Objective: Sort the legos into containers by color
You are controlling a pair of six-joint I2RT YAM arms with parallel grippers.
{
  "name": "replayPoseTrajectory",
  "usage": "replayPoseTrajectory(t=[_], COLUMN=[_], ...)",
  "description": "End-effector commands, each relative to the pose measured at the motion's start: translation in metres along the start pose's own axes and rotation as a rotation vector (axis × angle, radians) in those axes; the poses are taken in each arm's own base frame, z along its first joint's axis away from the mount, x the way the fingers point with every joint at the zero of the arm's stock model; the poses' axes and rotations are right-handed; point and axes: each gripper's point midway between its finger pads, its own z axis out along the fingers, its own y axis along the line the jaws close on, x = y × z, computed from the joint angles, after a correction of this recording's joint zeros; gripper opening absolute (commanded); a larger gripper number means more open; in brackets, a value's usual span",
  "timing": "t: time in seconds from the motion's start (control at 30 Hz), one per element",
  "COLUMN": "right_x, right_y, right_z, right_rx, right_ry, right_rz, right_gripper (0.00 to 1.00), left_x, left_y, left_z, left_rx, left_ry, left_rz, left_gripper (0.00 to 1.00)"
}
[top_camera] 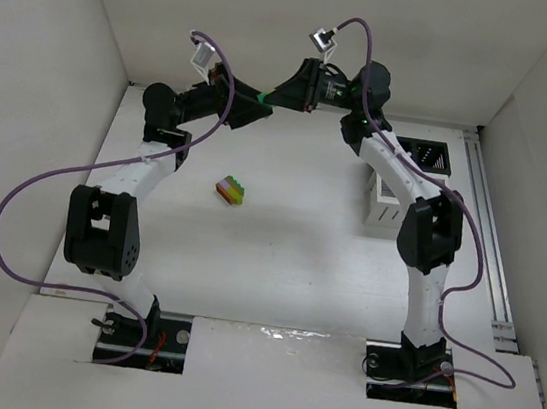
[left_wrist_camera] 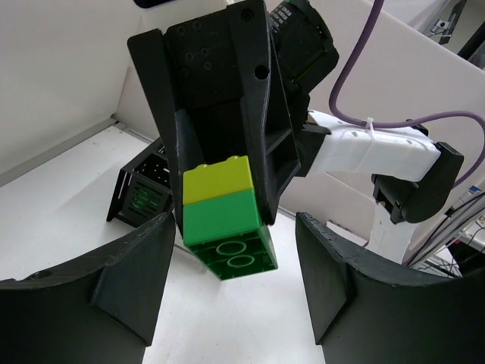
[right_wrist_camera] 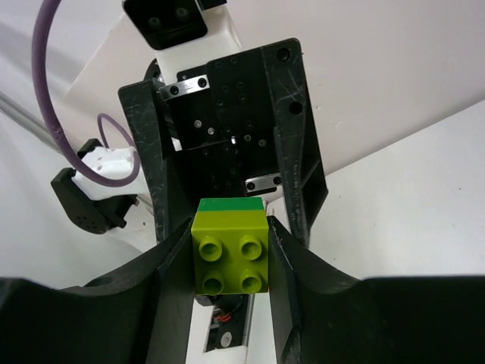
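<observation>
The right arm (top_camera: pixel 429 235) covers much of the white slotted plastic bin pair (top_camera: pixel 386 207) from above; the multicoloured brick stack (top_camera: pixel 232 190) on the desk (top_camera: pixel 276 260) is too small to count. A lime plastic brick (right_wrist_camera: pixel 231 254) hides most of the green plastic brick (right_wrist_camera: pixel 231 203) behind.

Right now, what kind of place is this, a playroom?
Probably a robot test bench, not a playroom: two white-and-black robot arms bolted to a white table, plain white panel walls on three sides, and a small multicoloured stack of plastic bricks waiting to be sorted.

Lime-and-green lego pair (right_wrist_camera: pixel 231 254); another lego stack (top_camera: pixel 232 191) (red, orange, yellow, green bands); purple cables (right_wrist_camera: pixel 38 53).
</observation>
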Motion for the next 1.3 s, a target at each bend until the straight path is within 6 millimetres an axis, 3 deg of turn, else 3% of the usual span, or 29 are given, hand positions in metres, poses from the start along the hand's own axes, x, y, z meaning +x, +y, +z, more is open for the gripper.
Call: replayPoseTrajectory(t=[0.0, 0.17, 0.37, 0.7, 0.83, 0.9, 1.27], right_x=[-0.011, -0.016, -0.023, -0.019, -0.015, -0.013, -0.008], right_y=[0.018, 0.019, 0.028, 0.029, 0.03, 0.031, 0.023], right_z=[0.009, 0.01, 0.011, 0.01, 0.008, 0.008, -0.007], right_rx=[-0.05, -0.046, -0.059, -0.062, -0.07, -0.075, -0.07], right_ry=[-0.021, -0.04, -0.046, -0.038, -0.019, -0.008, 0.015], right_rz=[-0.119, -0.136, -0.163, -0.162, -0.162, -0.163, -0.163], right_gripper=[0.0, 0.0, 0.0, 0.0, 0.44, 0.56, 0.61], left_x=[-0.004, -0.002, -0.001, 0.001, 0.001, 0.0, -0.001], left_y=[-0.016, -0.017, -0.015, -0.015, -0.017, -0.023, -0.03], left_z=[0.001, 0.001, 0.001, 0.0, -0.001, -0.002, -0.003], left_rx=[0.059, 0.064, 0.064, 0.067, 0.075, 0.088, 0.118], left_ry=[-0.004, 0.004, 0.004, 0.002, -0.003, -0.01, -0.025], left_rz=[0.067, 0.067, 0.058, 0.056, 0.056, 0.073, 0.083], left_gripper=[0.6, 0.51, 0.49, 0.1, 0.03, 0.02, 0.0])
